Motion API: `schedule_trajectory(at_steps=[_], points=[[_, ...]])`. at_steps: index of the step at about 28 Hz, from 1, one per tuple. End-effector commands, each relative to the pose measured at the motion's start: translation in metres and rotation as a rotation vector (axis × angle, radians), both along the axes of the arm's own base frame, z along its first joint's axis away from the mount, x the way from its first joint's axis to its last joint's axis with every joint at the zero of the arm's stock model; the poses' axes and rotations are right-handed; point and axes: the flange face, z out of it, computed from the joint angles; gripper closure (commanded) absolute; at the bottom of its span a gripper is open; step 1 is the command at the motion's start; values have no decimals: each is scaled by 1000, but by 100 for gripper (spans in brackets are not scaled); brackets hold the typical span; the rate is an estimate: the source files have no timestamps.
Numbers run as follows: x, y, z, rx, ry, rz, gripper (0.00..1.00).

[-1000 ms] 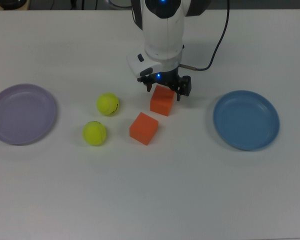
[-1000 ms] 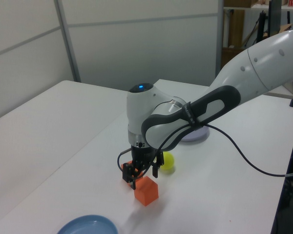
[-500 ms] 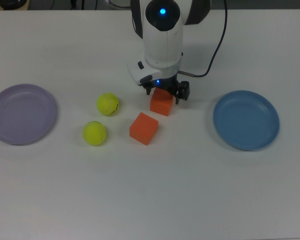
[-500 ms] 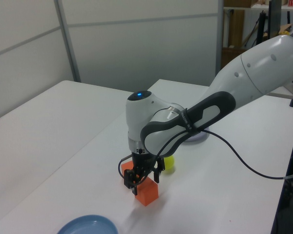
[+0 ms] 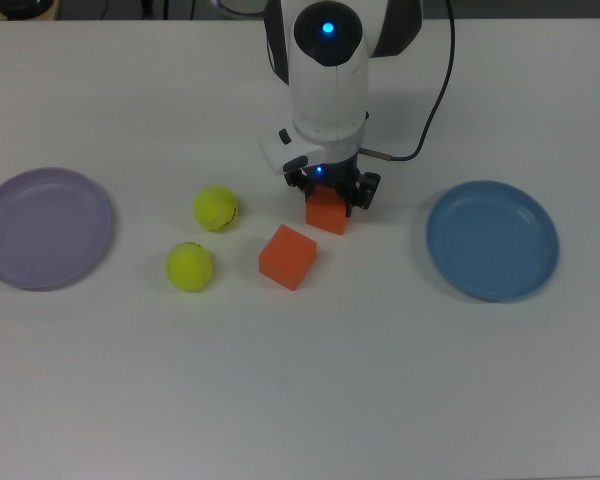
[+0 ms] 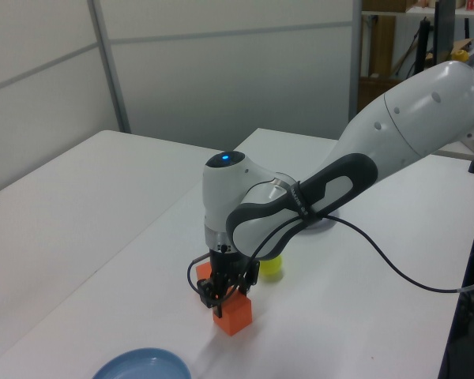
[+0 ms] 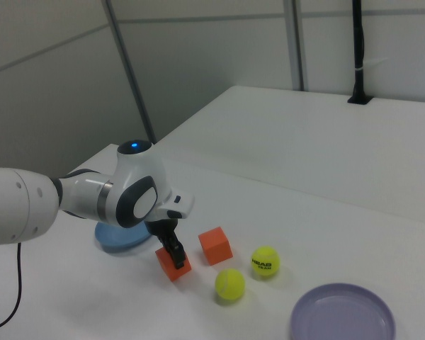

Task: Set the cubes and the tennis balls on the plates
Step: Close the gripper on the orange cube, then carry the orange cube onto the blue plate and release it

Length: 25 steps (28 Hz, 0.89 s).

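We see an arm (image 6: 403,118) of glossy white rounded shells, thick and tube-like, with dark grey to black bands where the segments join. In the left view a broad black curved strip runs along the forearm section between white panels. The last white segment ends in a rounded cap carrying a small glowing blue light (image 5: 327,27), also visible in the left and right views. A smaller white block (image 5: 285,150) juts from the side below that cap. The hand (image 5: 328,192) is black, small and angular, with a faint blue glow on it in the top view. A thin black cable (image 6: 403,264) loops from near the wrist away off the arm.
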Motion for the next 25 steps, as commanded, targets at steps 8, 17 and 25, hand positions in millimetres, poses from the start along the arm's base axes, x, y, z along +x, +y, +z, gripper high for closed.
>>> schedule_trajectory(at_steps=[8, 17, 25], points=[[-11, 61, 76, 61, -135, 61, 100], [-38, 132, 90, 83, -186, 166, 100], [-35, 171, 77, 94, -254, 167, 100]])
